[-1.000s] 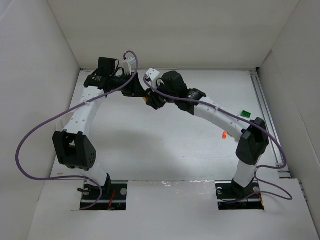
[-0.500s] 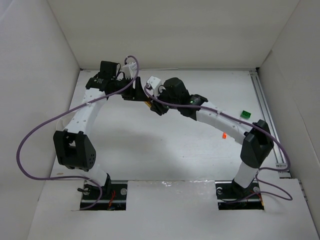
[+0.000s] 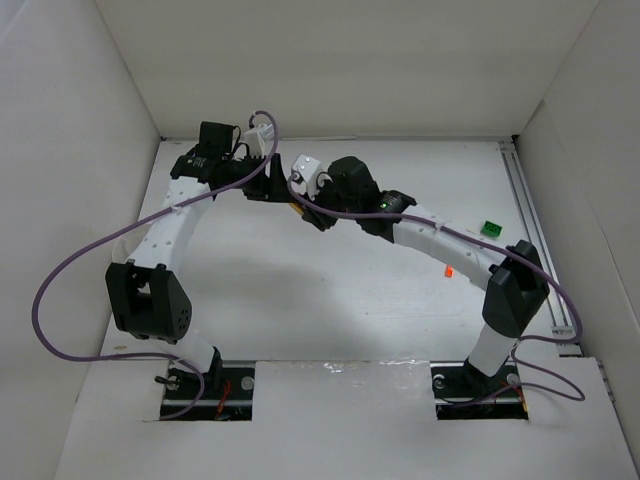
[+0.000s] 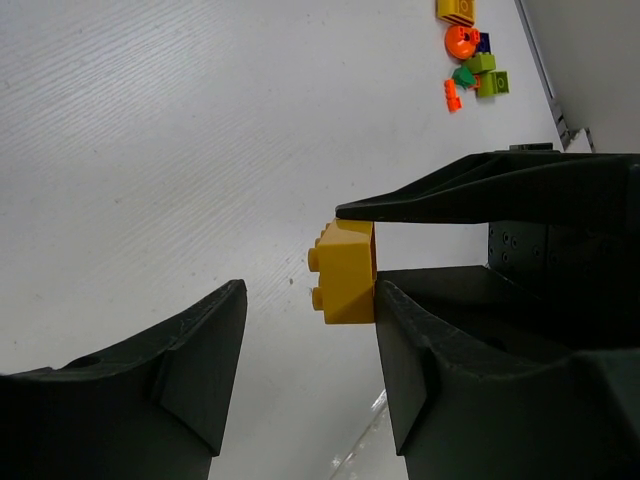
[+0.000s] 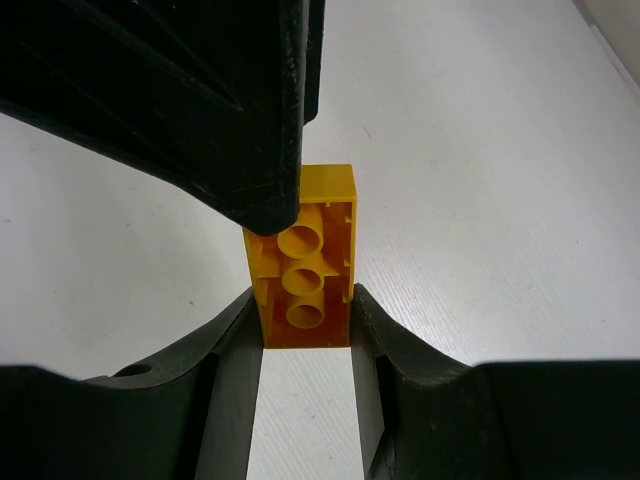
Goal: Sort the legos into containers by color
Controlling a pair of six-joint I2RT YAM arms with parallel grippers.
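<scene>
A yellow lego (image 5: 303, 262) is held off the floor with my right gripper (image 5: 303, 300) shut on its two long sides, hollow underside toward the camera. In the left wrist view the same yellow lego (image 4: 345, 272) lies against the inner face of one finger (image 4: 420, 350) of my left gripper (image 4: 308, 300), which is open, its other finger well apart. In the top view both grippers meet at the back middle, the left gripper (image 3: 278, 186) beside the right gripper (image 3: 304, 210). I cannot make out any containers.
A green lego (image 3: 491, 228) and an orange lego (image 3: 448, 271) lie on the right of the floor. The left wrist view shows that loose group: a yellow brick (image 4: 456, 10), an orange round piece (image 4: 461, 41), green bricks (image 4: 490, 80). White walls enclose the floor.
My left gripper has opened wider to take the yellow lego, which stays in the right gripper. The right arm's elbow has shifted a little to the right.
</scene>
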